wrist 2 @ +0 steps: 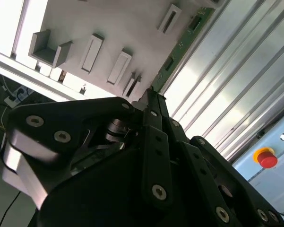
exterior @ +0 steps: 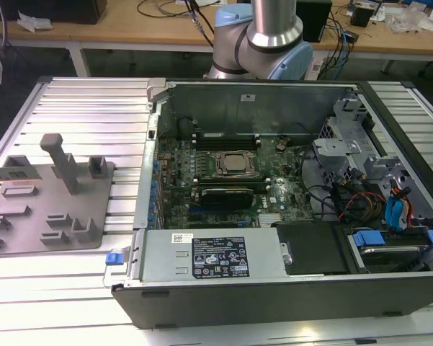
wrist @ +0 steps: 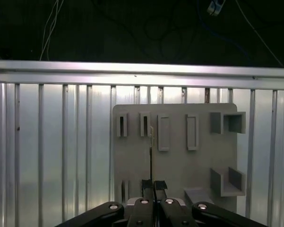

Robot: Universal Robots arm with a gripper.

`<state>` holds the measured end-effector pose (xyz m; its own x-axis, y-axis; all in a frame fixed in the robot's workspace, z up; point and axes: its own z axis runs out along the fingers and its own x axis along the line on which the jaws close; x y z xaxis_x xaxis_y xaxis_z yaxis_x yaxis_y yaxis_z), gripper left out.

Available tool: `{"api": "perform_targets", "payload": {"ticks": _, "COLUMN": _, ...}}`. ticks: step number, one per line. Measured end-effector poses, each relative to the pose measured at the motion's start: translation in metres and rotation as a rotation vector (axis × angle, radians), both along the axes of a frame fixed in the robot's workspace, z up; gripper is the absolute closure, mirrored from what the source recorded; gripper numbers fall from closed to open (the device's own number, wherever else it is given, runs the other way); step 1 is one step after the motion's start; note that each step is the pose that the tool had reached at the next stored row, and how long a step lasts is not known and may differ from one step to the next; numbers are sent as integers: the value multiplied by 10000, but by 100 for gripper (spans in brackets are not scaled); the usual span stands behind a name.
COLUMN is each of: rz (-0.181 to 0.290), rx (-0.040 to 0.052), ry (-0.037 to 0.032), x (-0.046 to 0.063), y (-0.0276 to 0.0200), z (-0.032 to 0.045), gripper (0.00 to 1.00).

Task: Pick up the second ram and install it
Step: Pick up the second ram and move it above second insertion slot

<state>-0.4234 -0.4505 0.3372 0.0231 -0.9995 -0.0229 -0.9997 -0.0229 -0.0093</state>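
Open computer case (exterior: pixel 274 306), grey fixture plate (exterior: pixel 30 225) beside, arm (exterior: pixel 272 34) behind.

overhead light — glare on slatted table (exterior: pixel 50 288)

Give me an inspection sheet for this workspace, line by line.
Surface: slatted metal table carrying an open computer case.
Job's things: second ram held over the grey fixture plate, edge-on in the first wrist view.
Clutter: plastic bags and black boxes on the bench behind.
Grippers: claw shut on the second ram.
Cables: coloured wiring inside the case; dark leads on the bench behind.
Surroundings: wooden bench; red button beside the table.
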Motion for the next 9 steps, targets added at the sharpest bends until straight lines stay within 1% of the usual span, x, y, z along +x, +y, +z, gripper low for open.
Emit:
{"api": "perform_targets", "payload": {"ticks": 1, "rz": -1, "rx": 15, "ry": 17, "x": 0, "y": 1, "z": 0, "gripper": 91}}
{"api": "perform_targets", "payload": {"ticks": 5, "rz": 0, "rx": 19, "ry": 13, "x": 1, "y": 0, "z": 3, "gripper": 91}}
{"api": "perform_targets", "payload": {"ticks": 8, "rz": 0, "rx": 23, "ry": 14, "x": 0, "y": 0, "z": 78, "gripper": 91}}
{"api": "perform_targets", "payload": {"ticks": 9, "rz": 0, "rx": 25, "ry": 14, "x": 0, "y": 0, "z": 123, "gripper": 91}}
